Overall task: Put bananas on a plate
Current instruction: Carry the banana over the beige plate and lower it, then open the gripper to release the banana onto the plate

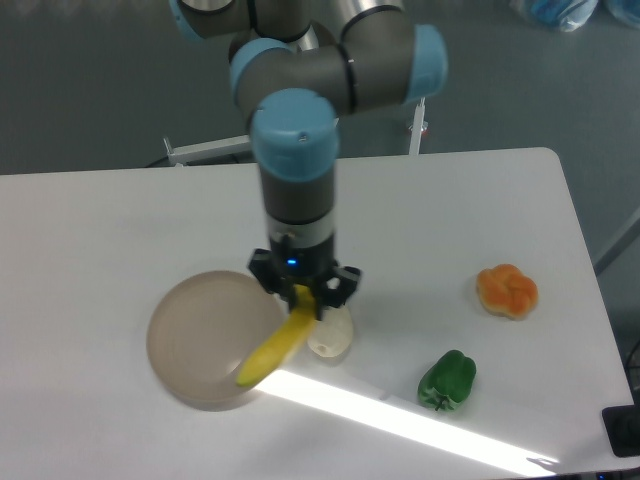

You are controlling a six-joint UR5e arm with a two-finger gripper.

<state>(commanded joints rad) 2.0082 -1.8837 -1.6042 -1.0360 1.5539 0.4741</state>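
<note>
A white desk point(120, 215) fills most of the view, its far edge running across from nine o'clock to about three o'clock, where the corner is rounded. A bright band of light point(400, 425) slants across the desk surface from the centre toward five o'clock. Beyond the far edge lies a dull grey-green floor point(90, 90), evenly lit and bare at ten o'clock. At one o'clock, in the top corner, a crumpled pale blue object point(560, 12) is cut off by the frame. A dark block point(622, 430) sits at the four o'clock edge.
</note>
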